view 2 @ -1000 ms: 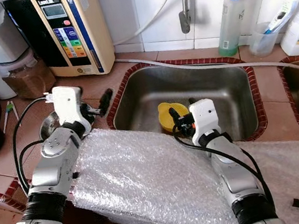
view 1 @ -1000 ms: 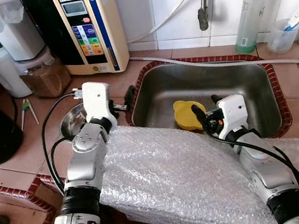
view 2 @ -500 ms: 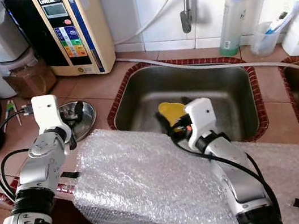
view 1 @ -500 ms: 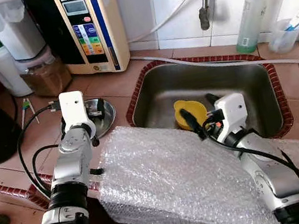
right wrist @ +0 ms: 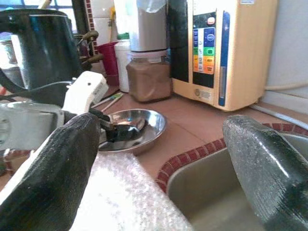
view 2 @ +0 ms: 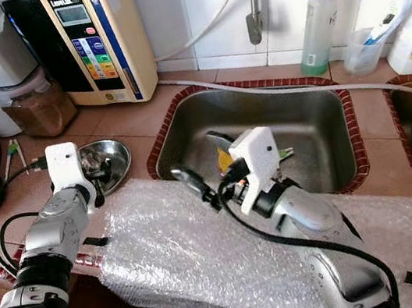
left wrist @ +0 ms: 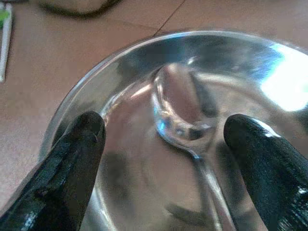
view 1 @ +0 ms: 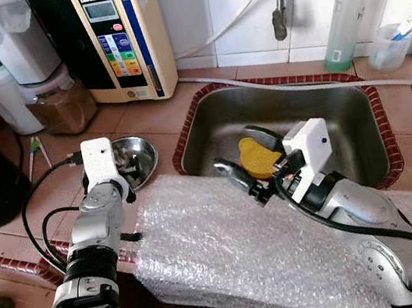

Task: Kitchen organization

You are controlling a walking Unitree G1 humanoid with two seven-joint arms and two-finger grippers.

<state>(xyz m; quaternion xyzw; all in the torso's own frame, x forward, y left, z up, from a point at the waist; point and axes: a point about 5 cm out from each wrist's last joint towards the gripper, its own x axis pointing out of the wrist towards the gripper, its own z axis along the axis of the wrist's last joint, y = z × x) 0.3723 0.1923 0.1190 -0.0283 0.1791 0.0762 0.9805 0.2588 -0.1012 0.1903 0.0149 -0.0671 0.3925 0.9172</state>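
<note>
Clearly the spoon [left wrist: 185, 120] lies loose in the steel bowl [view 1: 136, 151], on the counter just left of the sink [view 1: 358, 117], between the spread fingers of the left gripper [left wrist: 163, 144]. Closing off-centre could skid the spoon up the slick wall or tip the shallow bowl. Over the sink's near edge, above the bubble wrap [view 1: 230, 253], the right gripper [view 1: 243, 165] hangs spread and empty, the yellow lid [view 1: 258, 159] just beyond it.
</note>
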